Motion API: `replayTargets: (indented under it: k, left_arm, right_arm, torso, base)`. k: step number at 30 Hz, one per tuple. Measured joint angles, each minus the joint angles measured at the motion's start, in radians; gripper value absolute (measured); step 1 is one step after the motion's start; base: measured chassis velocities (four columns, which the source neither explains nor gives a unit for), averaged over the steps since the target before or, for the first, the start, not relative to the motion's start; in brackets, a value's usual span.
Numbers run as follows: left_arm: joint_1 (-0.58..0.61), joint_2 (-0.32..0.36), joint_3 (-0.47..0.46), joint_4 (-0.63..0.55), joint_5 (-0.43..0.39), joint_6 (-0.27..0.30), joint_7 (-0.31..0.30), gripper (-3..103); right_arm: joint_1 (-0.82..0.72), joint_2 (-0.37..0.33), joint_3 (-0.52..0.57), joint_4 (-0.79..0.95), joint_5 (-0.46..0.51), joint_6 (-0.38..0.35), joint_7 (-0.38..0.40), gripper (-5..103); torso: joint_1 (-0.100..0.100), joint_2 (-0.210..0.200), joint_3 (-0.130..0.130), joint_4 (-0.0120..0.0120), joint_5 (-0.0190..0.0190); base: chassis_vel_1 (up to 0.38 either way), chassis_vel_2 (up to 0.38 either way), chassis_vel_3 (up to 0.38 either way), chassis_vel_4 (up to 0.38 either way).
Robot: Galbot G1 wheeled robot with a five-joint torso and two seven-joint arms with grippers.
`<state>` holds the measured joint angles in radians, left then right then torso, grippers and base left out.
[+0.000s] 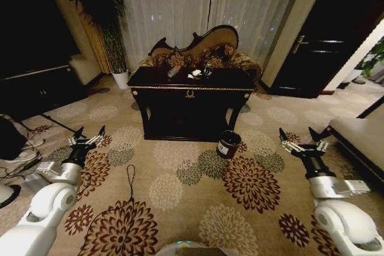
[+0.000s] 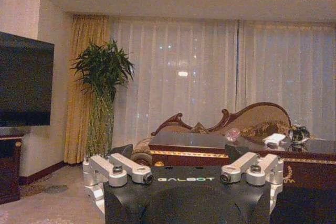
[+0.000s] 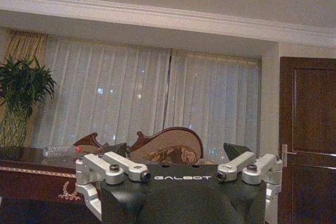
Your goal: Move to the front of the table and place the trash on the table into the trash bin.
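The dark glossy table [image 1: 155,78] with gold trim stands ahead across the floral carpet. On its top lies the trash: a clear bottle [image 1: 174,71], white paper wads [image 1: 195,74] and a small shiny piece [image 1: 207,71]. The small black trash bin [image 1: 228,144] sits on the carpet by the table's front right leg. My left gripper [image 1: 89,135] hangs open low on the left, and my right gripper [image 1: 303,136] hangs open low on the right, both well short of the table. The left wrist view shows a paper wad [image 2: 274,139]; the right wrist view shows the bottle [image 3: 60,151].
A carved sofa [image 1: 201,52] stands behind the table before the white curtains. A tall plant in a white pot [image 1: 120,78] and a low black cabinet [image 1: 36,91] are at the left. A dark door [image 1: 324,46] and a pale bench [image 1: 360,139] are at the right. A black cable [image 1: 128,178] lies on the carpet.
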<state>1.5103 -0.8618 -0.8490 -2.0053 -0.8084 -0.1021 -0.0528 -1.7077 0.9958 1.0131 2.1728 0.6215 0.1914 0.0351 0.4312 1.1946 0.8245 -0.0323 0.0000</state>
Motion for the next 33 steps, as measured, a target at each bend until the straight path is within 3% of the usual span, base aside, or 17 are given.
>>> replayTargets:
  k: [10, 15, 19, 33]
  left_arm:
    - [0.014, -0.032, 0.005, -0.009, 0.010, -0.001, 0.000, 99]
    - [0.015, -0.025, 0.006, -0.009, 0.011, -0.003, 0.002, 97]
    - [0.011, -0.023, 0.008, -0.013, 0.008, -0.003, 0.002, 102]
    - [0.019, -0.023, 0.005, -0.024, 0.004, -0.003, 0.005, 98]
  right_arm:
    - [-0.003, 0.020, -0.011, 0.003, 0.001, 0.002, -0.007, 100]
    - [-0.003, 0.019, -0.011, 0.004, -0.001, 0.002, -0.008, 100]
    - [-0.003, 0.033, -0.012, -0.001, -0.008, 0.002, -0.003, 100]
    - [-0.013, 0.028, -0.003, 0.019, -0.006, 0.000, 0.001, 100]
  torso:
    - [0.000, 0.000, 0.000, 0.0001, 0.0000]
    - [0.000, 0.000, 0.000, 0.0000, 0.0000]
    - [0.000, 0.000, 0.000, 0.0000, -0.0001]
    - [0.000, 0.000, 0.000, -0.0001, -0.0002]
  base:
    - [0.000, 0.000, 0.000, 0.000]
    - [-0.068, 0.065, 0.067, -0.059]
    - [-0.106, 0.102, 0.097, -0.096]
    - [-0.110, 0.109, 0.095, -0.118]
